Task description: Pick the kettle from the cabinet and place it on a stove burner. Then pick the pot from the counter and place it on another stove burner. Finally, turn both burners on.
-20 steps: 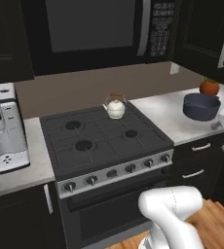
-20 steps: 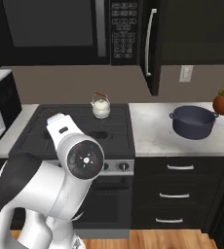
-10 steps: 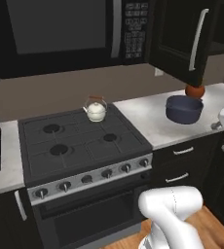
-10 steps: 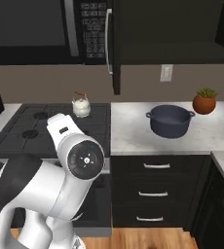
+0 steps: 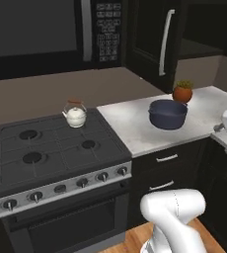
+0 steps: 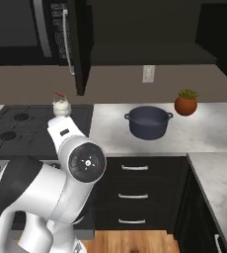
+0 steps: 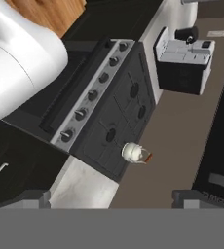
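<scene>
Gripper: my two finger tips (image 7: 36,198) rise at the bottom of the hand view, set wide apart with nothing between them; I hold nothing.
Aim: my hand looks down from above and to the side over the stove (image 7: 109,112), well apart from everything on it.
Kettle: the kettle (image 5: 76,115) stands upright on the stove's back right burner, near the wall. In the left base view its short spout points left along the stove's back edge, and its arched handle with the orange-red top stands over the lid. In the hand view the kettle (image 7: 133,152) shows rolled, with the red part of the handle to its right.
Burners: the other burners (image 5: 32,157) are bare; a row of knobs (image 5: 102,176) runs along the stove's front.
Pot: the pot (image 5: 168,113) sits upright on the counter (image 5: 135,128) right of the stove, well apart from the kettle. In the right base view its two loop handles stick out left and right, along the counter.
Plant: a small potted plant (image 6: 186,102) stands just behind and to the right of the pot.
Cabinet: the cabinet (image 5: 155,44) hangs above the counter, its silver bar handle vertical.
Arm: my white arm (image 6: 61,183) rises folded at the lower left of the right base view, with a round joint facing the camera, in front of the stove.
</scene>
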